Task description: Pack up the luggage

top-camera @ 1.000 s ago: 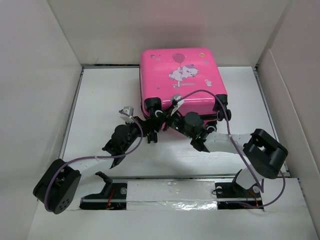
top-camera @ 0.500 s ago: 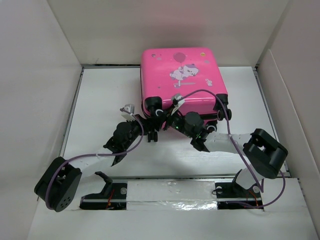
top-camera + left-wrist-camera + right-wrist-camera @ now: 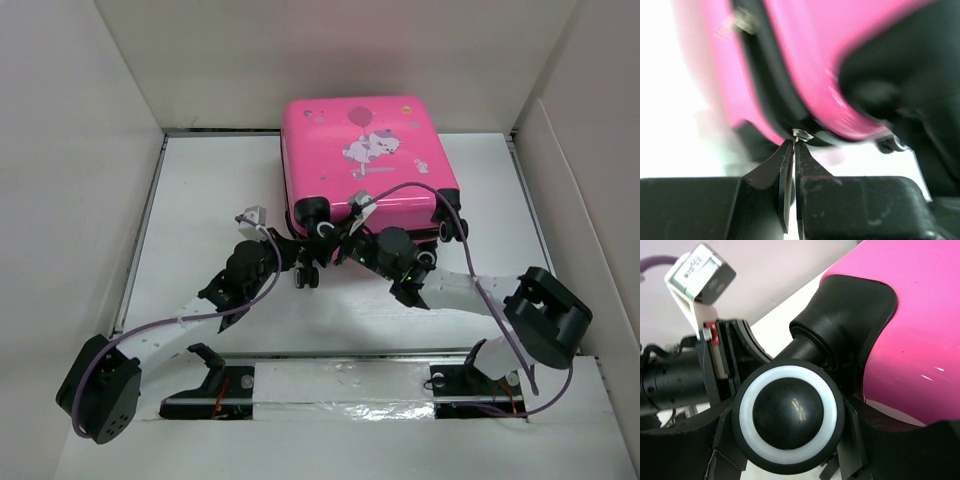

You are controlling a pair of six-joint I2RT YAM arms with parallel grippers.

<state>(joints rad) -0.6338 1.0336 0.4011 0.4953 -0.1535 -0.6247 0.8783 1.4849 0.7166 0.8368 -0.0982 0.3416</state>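
Observation:
The luggage (image 3: 360, 150), a closed bright pink suitcase with a cartoon print, lies flat at the back middle, wheels toward me. My left gripper (image 3: 291, 250) is at its near left corner. In the left wrist view the left gripper (image 3: 793, 145) is shut on the small metal zipper pull (image 3: 801, 134) at the dark seam of the pink shell (image 3: 805, 65). My right gripper (image 3: 345, 243) is at the near edge. In the right wrist view the right gripper (image 3: 790, 440) is shut around a black-and-white caster wheel (image 3: 790, 415) of the pink shell (image 3: 920, 325).
White walls (image 3: 80, 170) enclose the table on the left, back and right. Another caster (image 3: 456, 229) sticks out at the suitcase's near right corner. A taped strip (image 3: 340, 385) with the arm bases runs along the near edge. The left wrist camera (image 3: 700, 270) shows close beside the right gripper.
The left arm has stretched forward and its elbow has dropped down-left. The right arm has shifted slightly right, and the suitcase has turned a little with it.

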